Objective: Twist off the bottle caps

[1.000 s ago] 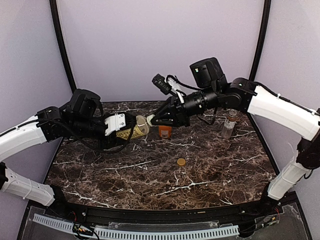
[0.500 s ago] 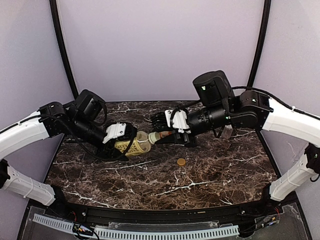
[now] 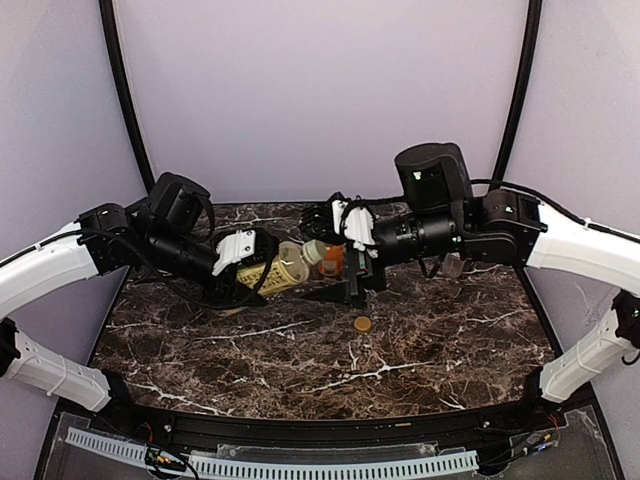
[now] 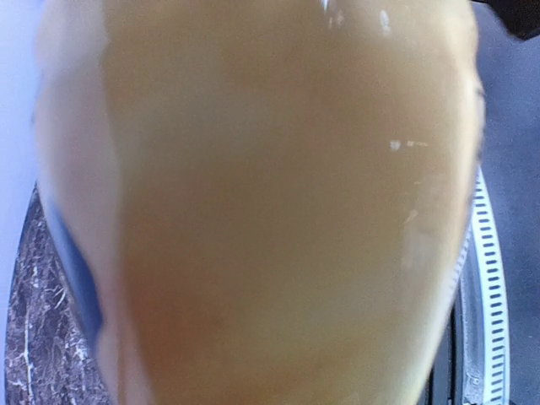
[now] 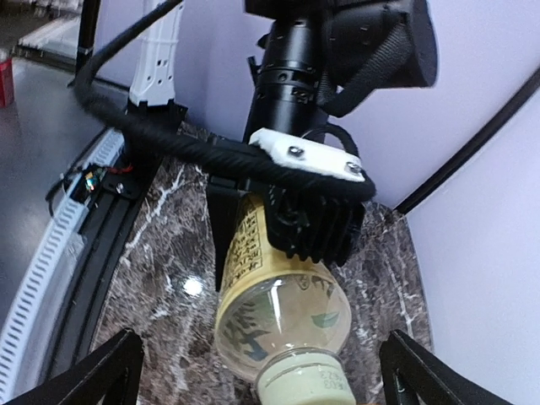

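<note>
1. The left claw (image 3: pixel 262 275) is clamped round the body of a slim yellow plastic bottle (image 5: pixel 266 287), which is held on its side with its neck turned to the right claw (image 5: pixel 261 375).
2. The right claw is spread wide. A cream-white round plastic screw cap (image 5: pixel 302 386) is seen on the bottle's neck, between this claw's fingers and untouched by them.
3. A short orange plastic bottle (image 3: pixel 333 262) is set just behind the right claw.
4. A tan-brown round plastic cap (image 3: pixel 362 324) is laid on the dark marble tabletop (image 3: pixel 250 350), near the right claw and in front of it.

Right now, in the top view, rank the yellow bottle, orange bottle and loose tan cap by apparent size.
1. yellow bottle
2. orange bottle, partly hidden, so less sure
3. tan cap, clearly smallest
</note>
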